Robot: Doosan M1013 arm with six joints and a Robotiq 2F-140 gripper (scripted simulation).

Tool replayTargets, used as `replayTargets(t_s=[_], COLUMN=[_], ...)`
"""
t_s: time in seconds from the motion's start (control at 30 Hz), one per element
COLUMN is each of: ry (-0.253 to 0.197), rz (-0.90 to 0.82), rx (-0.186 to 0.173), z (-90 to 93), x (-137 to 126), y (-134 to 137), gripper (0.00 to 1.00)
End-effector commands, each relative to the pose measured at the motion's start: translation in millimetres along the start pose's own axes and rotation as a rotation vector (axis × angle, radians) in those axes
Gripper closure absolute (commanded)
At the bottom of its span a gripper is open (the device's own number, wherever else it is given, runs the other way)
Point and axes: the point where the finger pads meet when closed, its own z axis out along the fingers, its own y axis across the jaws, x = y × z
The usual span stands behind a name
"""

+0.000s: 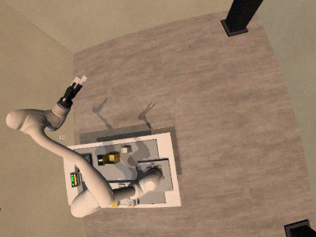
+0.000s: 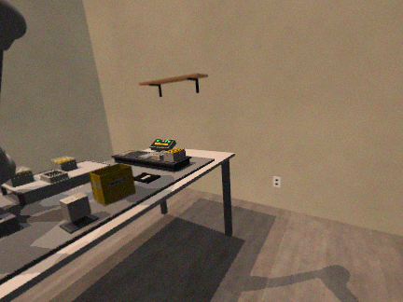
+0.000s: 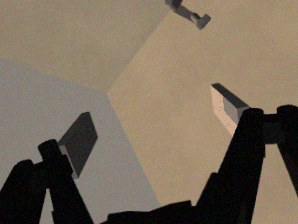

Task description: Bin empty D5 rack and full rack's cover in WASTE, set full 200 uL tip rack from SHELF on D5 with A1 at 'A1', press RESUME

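Observation:
My gripper [image 1: 80, 79] is open and empty, held high in the air off the table's far-left side, well away from all labware. In the wrist view its two finger pads stand apart with only the bare wall corner between them. The yellow waste bin [image 2: 112, 183] stands upright on the table and also shows from above [image 1: 111, 158]. The dark deck [image 2: 151, 160] lies at the table's far end and carries a rack with yellow tops [image 2: 173, 154]. Racks [image 2: 64, 163] [image 2: 53, 175] sit on the low shelf at the left.
A panel with a green display [image 2: 162, 144] stands behind the deck; from above, this panel [image 1: 74, 179] lies beside the arm. A small grey box [image 2: 75, 207] and a flat black nest [image 2: 148, 178] lie near the bin. A wooden wall shelf [image 2: 174, 80] hangs above.

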Motion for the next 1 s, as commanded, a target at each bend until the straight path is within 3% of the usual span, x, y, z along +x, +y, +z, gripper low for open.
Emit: replayTargets(t_s=[0.0,0.27,0.33,0.83,0.9,0.97], ry=[0.055,0.19,0.19,0.442,0.442,0.476], rz=[0.035,0.12,0.12,0.279,0.279,0.3], rx=[-0.007,-0.023,-0.023,-0.055,-0.055,-0.059], z=[-14.3,-50.1,-50.1,-117.3,-117.3,-126.2], x=[7,24,24,56,56,60], y=[2,7,7,17,17,19], gripper=[0.23,0.23,0.23,0.23,0.23,0.23])
